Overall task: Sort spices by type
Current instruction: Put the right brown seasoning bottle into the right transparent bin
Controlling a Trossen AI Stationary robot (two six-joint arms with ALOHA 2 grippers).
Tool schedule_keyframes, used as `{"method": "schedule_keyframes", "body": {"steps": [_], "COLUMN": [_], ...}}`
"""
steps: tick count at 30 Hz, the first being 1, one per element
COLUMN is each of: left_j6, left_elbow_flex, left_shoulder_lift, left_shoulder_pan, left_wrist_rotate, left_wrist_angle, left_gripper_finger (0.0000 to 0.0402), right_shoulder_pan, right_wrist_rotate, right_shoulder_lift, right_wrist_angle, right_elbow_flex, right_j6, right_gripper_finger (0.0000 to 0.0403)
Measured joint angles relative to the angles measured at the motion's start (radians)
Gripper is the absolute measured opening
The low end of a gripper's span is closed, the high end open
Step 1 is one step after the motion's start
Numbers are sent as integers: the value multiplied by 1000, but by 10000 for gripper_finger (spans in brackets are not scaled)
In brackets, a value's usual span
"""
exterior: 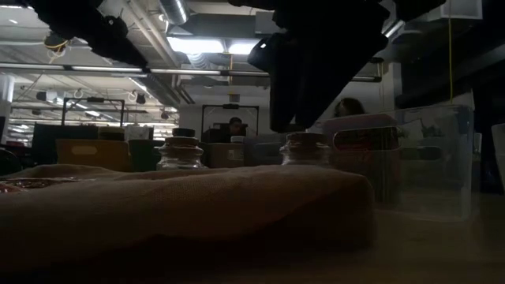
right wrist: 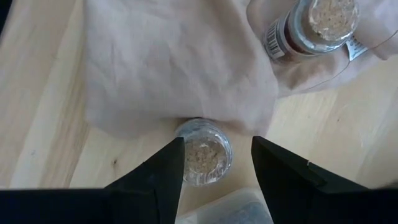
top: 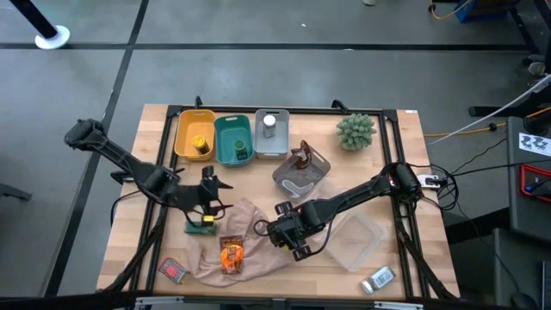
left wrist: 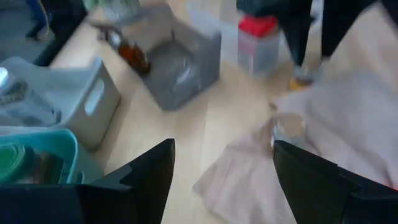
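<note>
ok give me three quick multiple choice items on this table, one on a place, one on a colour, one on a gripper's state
1. Where is the green plant ball?
A inside a bin
B on the bare table, right of the bin row
C in a gripper

2. What colour is the leftmost bin of the row?
A teal
B grey
C yellow

3. How is the right gripper?
A open, fingers either side of a small jar
B shut on nothing
C shut on a bin's rim

Answers:
1 B: the green plant ball sits on the table, right of the bin row.
2 C: the yellow bin ends the row.
3 A: the right gripper stands spread around the small jar.
</note>
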Motion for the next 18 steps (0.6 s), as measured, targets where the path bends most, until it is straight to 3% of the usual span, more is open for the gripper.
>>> {"method": "schedule_keyframes", "body": {"steps": [6, 18], "left_j6": [116, 177], "left_elbow_flex": [-146, -393], "left_shoulder_lift": [-235, -713], "left_shoulder_pan": [59, 178], "left_wrist_rotate": [7, 99], "left_wrist_angle": [147, 157], "left_gripper_finger": [255, 255], "right_shoulder_pan": [0, 0], "right_wrist_rotate": [0, 0], "right_shoulder_lift": [0, 0], "right_wrist_angle": [-1, 0], "right_elbow_flex": [0, 0], "right_j6": [1, 1], "right_gripper_finger": [186, 186]}}
